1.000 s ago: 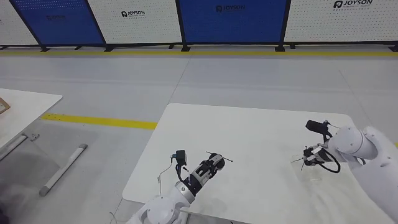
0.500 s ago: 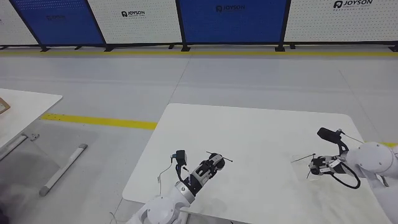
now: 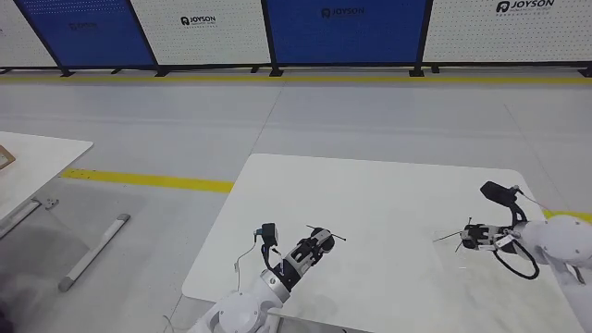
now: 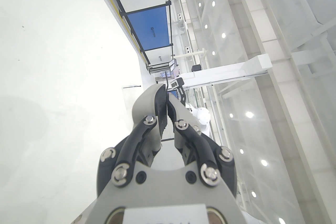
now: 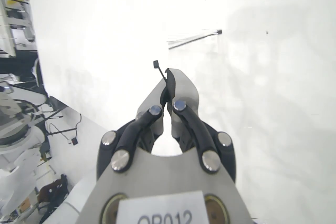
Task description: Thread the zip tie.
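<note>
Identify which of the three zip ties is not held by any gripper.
The loose zip tie lying on the table; the right gripper and left gripper each pinch one of the others.

A thin black plastic zip tie [image 5: 159,70] is pinched between the closed fingers of the right gripper [image 5: 166,84], its small square head sticking out past the tips. A second black zip tie [image 3: 333,235] sits crosswise, clamped in the left gripper [image 3: 319,239]. A third black zip tie [image 5: 194,38] lies flat on the white table [image 5: 105,12], near the right gripper.
</note>
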Action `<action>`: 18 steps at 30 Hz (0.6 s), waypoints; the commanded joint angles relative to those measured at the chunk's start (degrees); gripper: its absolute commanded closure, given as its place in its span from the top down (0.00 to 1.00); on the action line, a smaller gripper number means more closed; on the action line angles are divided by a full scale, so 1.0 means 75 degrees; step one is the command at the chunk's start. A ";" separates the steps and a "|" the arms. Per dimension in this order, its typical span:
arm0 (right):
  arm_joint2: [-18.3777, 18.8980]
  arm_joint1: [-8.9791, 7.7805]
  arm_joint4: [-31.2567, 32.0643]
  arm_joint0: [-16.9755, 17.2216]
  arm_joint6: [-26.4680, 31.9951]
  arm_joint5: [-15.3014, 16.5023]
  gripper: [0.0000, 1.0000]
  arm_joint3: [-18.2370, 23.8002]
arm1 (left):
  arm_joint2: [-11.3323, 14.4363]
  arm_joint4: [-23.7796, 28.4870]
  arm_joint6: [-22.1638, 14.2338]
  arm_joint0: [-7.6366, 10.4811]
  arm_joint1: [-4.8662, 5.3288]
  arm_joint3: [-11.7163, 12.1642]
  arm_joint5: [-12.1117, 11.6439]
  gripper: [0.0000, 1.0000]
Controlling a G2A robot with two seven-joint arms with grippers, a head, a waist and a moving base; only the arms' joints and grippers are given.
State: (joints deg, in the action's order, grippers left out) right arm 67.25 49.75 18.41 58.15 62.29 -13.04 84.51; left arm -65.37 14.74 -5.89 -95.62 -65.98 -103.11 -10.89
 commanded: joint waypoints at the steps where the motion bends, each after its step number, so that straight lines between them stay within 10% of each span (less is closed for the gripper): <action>1: 0.0408 -0.0057 -0.0164 0.0505 -0.0534 -0.0031 0.00 0.0526 | 0.0000 0.0000 0.0000 0.0000 0.0000 0.0000 0.0000 0.00; 7: 0.1090 -0.0160 -0.0585 0.1903 -0.1348 0.0560 0.00 0.1822 | 0.0000 0.0000 0.0000 0.0000 0.0000 0.0000 0.0000 0.00; 18: 0.1047 -0.0161 -0.0548 0.1938 -0.1298 0.0645 0.00 0.1845 | 0.0000 0.0000 0.0000 0.0000 0.0000 0.0000 0.0000 0.00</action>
State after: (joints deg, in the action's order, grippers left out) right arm 75.11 48.55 14.30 72.69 52.56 -8.20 98.35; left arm -65.37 14.74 -5.89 -95.62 -65.98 -103.11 -10.89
